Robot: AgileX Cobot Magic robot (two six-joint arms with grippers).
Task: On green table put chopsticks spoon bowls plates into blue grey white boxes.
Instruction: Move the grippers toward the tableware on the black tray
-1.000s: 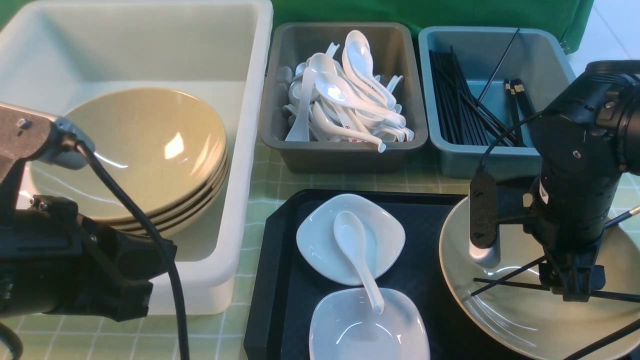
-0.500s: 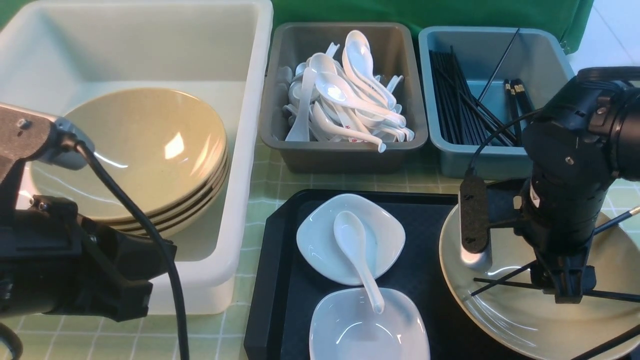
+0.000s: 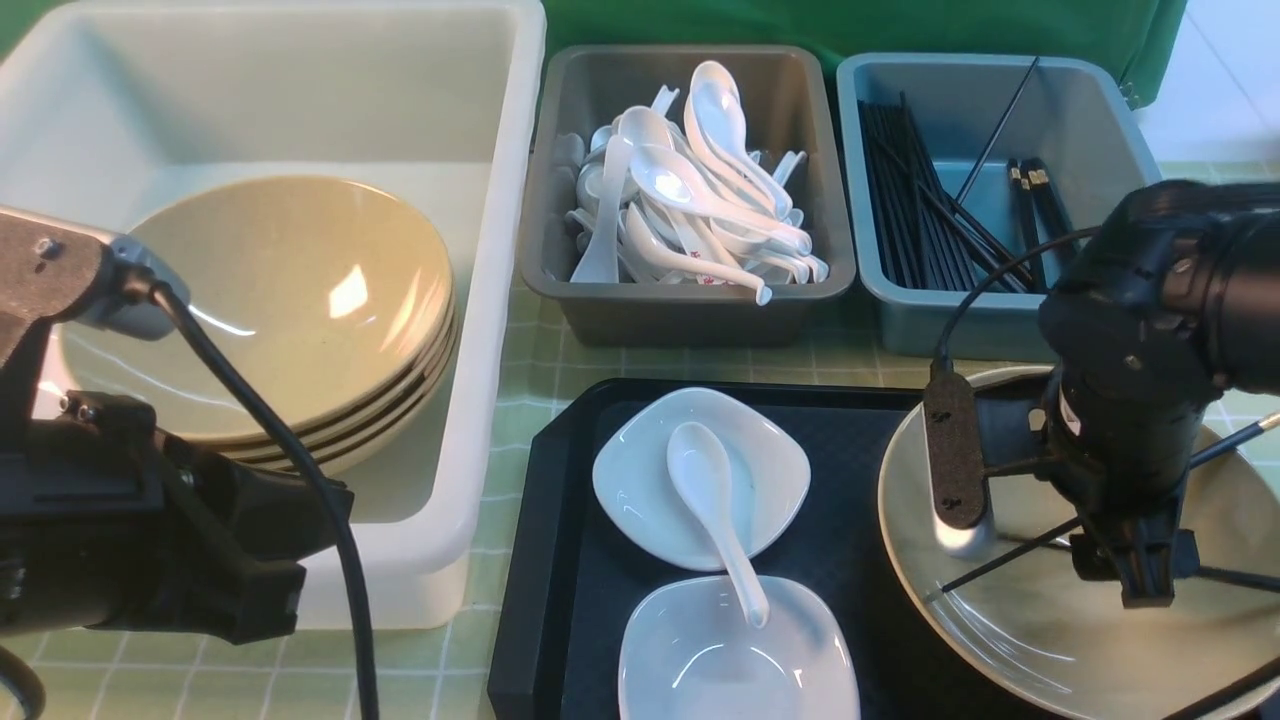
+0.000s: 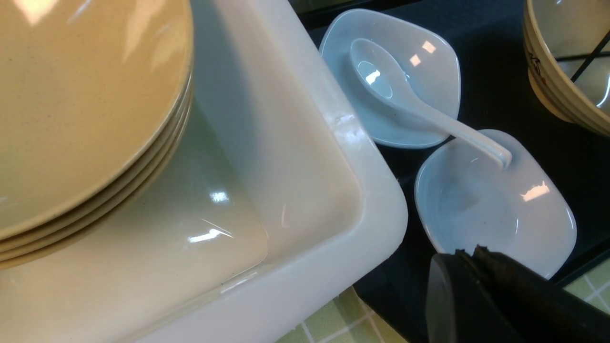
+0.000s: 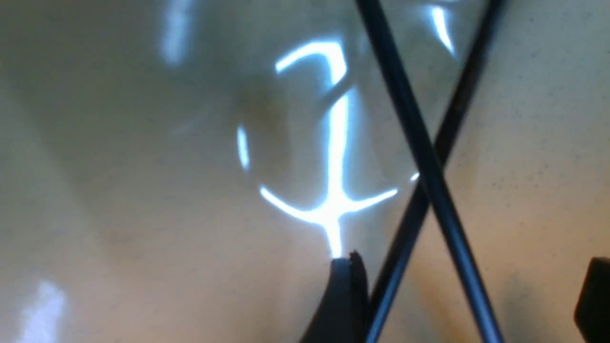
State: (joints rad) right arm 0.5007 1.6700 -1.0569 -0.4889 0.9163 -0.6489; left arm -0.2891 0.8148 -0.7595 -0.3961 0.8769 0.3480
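A tan bowl (image 3: 1040,640) sits at the right on the black tray, with black chopsticks (image 3: 1000,570) crossed inside it. My right gripper (image 3: 1145,590) points down into this bowl. In the right wrist view it (image 5: 469,300) is open, its fingertips (image 5: 343,295) astride the two crossed chopsticks (image 5: 410,124). Two white plates (image 3: 640,490) (image 3: 700,670) lie on the black tray, with a white spoon (image 3: 710,500) across them. My left gripper (image 4: 469,250) is shut and empty, high over the near edge of the white box.
The white box (image 3: 500,300) holds several stacked tan bowls (image 3: 280,290). The grey box (image 3: 690,310) is heaped with white spoons. The blue box (image 3: 960,320) holds black chopsticks. The black tray (image 3: 540,560) lies in front of the boxes.
My right arm has tilted a little over the bowl, with the fingertips staying at the crossed chopsticks. One chopstick has shifted a little. My left arm has not moved.
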